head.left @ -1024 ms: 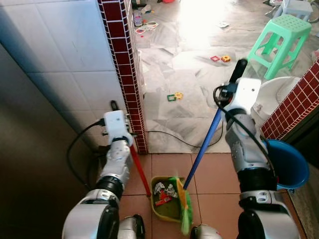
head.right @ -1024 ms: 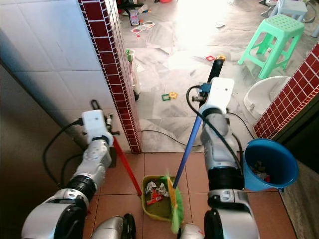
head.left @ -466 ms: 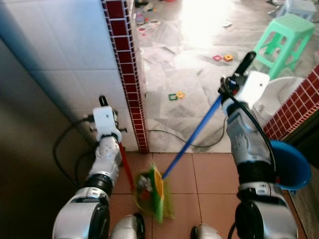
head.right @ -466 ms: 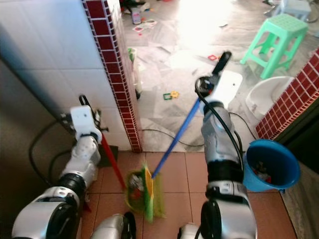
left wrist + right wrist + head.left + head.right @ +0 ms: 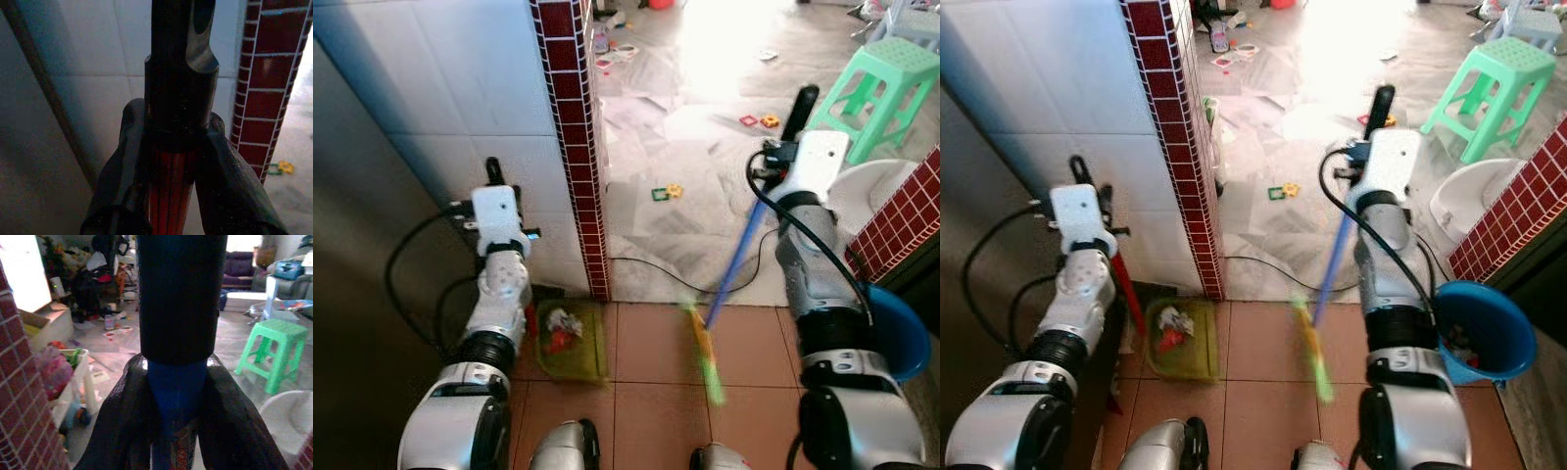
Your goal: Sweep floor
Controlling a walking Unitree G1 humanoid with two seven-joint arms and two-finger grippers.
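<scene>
Left gripper (image 5: 171, 161): black fingers clamped on the red handle (image 5: 168, 186) of the olive-green plastic dustpan (image 5: 571, 342), close beside the white tiled wall (image 5: 460, 88).
Dustpan: flat on the terracotta floor tiles (image 5: 646, 343) at the foot of the red-brick-tiled pillar (image 5: 578, 147), with red and pale scraps (image 5: 560, 328) inside.
Right gripper (image 5: 176, 396): black fingers closed around the blue broom stick (image 5: 736, 259), just below its black end grip (image 5: 178, 293).
Broom head (image 5: 703, 352): green and yellow bristles, blurred, over the terracotta tiles, apart from the dustpan, on its right.
Blue plastic bucket (image 5: 1489, 333): beside the right arm, holding rubbish.
Beyond the doorway: mint-green plastic stool (image 5: 886, 78) and small scattered toys (image 5: 663, 192) on the marble floor.
</scene>
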